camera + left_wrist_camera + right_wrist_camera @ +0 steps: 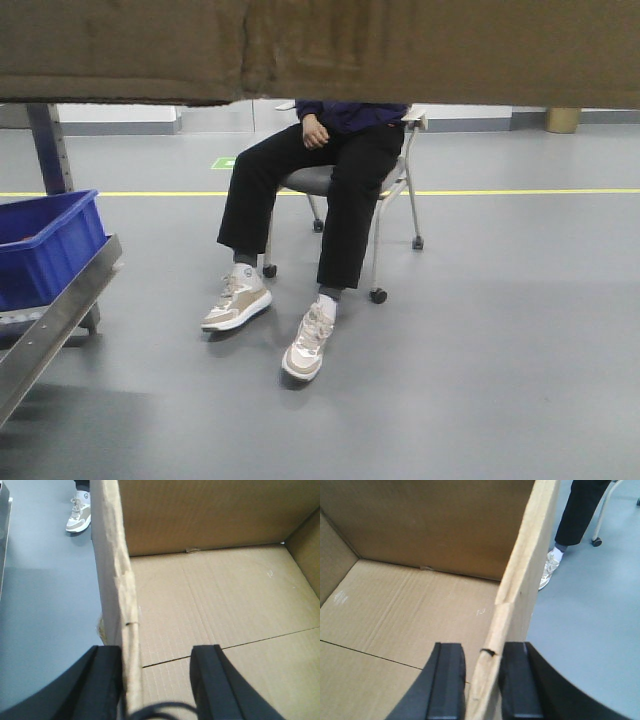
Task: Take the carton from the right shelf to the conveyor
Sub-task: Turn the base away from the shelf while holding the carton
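Note:
The carton is an open brown cardboard box that fills the top of the front view, close to the camera. In the left wrist view my left gripper straddles the carton's left wall. The outer finger lies against the wall and the inner finger stands well clear inside the box. In the right wrist view my right gripper is closed on the carton's right wall, one finger on each side. The left shelf's steel rail shows at lower left. The conveyor is out of view.
A blue plastic bin sits on the shelf at left. A person sits on a wheeled chair straight ahead, with feet on the grey floor. A yellow floor line runs behind.

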Tool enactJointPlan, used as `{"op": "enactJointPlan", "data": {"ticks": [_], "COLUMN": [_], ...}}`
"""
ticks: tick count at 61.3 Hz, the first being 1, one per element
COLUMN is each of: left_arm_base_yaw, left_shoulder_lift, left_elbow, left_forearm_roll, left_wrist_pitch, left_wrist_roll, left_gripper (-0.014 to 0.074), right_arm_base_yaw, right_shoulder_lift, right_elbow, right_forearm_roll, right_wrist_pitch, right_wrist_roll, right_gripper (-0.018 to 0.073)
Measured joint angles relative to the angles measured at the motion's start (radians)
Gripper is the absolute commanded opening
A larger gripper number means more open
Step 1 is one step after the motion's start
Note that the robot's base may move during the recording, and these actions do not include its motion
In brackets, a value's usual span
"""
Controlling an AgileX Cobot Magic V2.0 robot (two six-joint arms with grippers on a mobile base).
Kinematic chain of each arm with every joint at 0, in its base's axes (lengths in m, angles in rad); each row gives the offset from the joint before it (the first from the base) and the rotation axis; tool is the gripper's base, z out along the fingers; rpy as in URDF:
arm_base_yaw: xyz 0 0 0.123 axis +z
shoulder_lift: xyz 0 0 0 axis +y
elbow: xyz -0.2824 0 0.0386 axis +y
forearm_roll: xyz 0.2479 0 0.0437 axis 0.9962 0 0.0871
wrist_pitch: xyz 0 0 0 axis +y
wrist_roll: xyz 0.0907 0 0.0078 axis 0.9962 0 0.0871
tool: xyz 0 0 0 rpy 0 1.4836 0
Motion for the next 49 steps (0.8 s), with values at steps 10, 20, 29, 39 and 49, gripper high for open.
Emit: {"op": "enactJointPlan", "data": {"ticks": [10, 20, 29, 39, 49], "left_arm_base_yaw": [0.000, 0.000, 0.000, 0.000, 0.000], "left_shoulder_lift": [0.000, 0.000, 0.000, 0.000, 0.000], "left_elbow": [0.000, 0.000, 0.000, 0.000, 0.000], "left_forearm_roll": [0.000, 0.000, 0.000, 0.000, 0.002], "left_wrist_pitch": [0.000, 0.000, 0.000, 0.000, 0.000], "left_wrist_roll": [0.000, 0.000, 0.000, 0.000, 0.000], "left_gripper": [-0.0008, -0.0008, -0.0008, -0.0008, -0.0008], "right_arm_base_yaw": [0.000, 0.000, 0.000, 0.000, 0.000], "right_shoulder_lift": [0.000, 0.000, 0.000, 0.000, 0.000], "right_elbow": [0.000, 0.000, 0.000, 0.000, 0.000], "right_forearm_roll": [0.000, 0.000, 0.000, 0.000, 0.000], "right_wrist_pitch": [0.000, 0.000, 0.000, 0.000, 0.000], "right_wrist_roll": [0.000, 0.000, 0.000, 0.000, 0.000], "right_gripper": [-0.0069, -0.0069, -0.0069, -0.0069, -0.0069]}}
